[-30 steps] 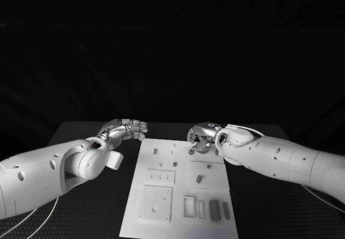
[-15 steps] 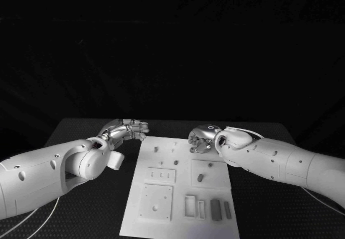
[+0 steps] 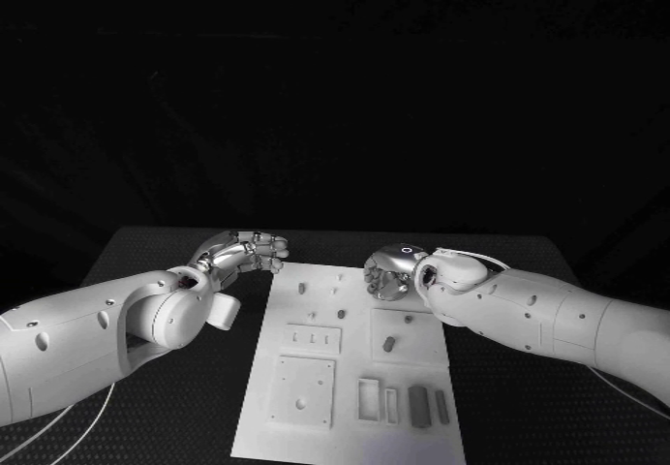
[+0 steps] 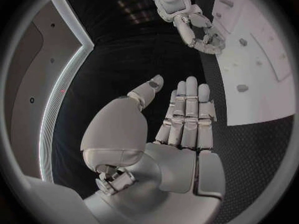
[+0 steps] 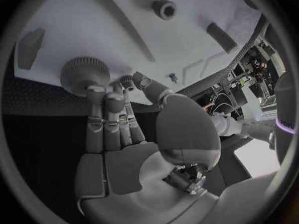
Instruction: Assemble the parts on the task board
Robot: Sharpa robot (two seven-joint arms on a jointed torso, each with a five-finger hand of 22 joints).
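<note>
The white task board (image 3: 352, 363) lies lengthwise in the middle of the table, also seen in the left wrist view (image 4: 264, 92) and the right wrist view (image 5: 118, 32). My right hand (image 3: 395, 271) is curled over the board's far right corner. Its fingertips (image 5: 94, 90) and thumb close around a round knurled part (image 5: 84, 73) at the board's edge. My left hand (image 3: 245, 254) hovers over the black table left of the board's far end, open with fingers straight (image 4: 184, 119) and holding nothing. The right hand (image 4: 199, 32) appears beyond it.
Small pegs (image 3: 342, 316) (image 3: 391, 342) stand in the board's middle. Dark bars (image 3: 419, 405) lie by empty slots near the front right, beside a square recessed plate (image 3: 303, 389). A round peg (image 5: 165, 8) and a bar (image 5: 221, 37) sit near the right hand.
My right hand has moved slightly left and down, its fingers lowering toward the surface. The board's far end sits a little higher in the picture. The left hand has not moved.
</note>
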